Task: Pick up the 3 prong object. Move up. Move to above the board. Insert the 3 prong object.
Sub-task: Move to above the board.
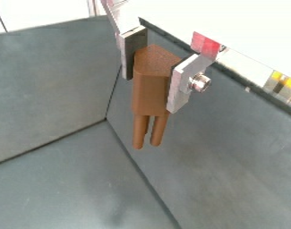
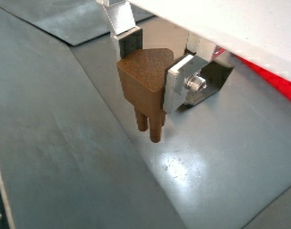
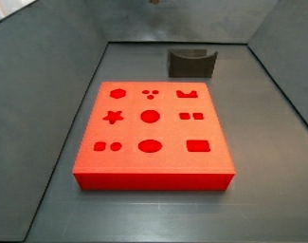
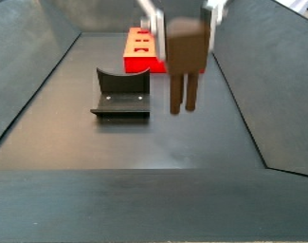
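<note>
My gripper is shut on the 3 prong object, a brown wooden peg hanging upright with its prongs down, well above the floor. In both wrist views the silver fingers clamp the peg's body and the prongs hang free. The board is a flat red-orange block with darker shape cutouts, lying on the floor. It also shows far behind the peg, and its red edge shows in a wrist view. The held peg is beside the board, not over it.
A dark grey U-shaped block stands beyond the board's far end, and shows left of the peg in a side view. Sloping grey walls enclose the floor on all sides.
</note>
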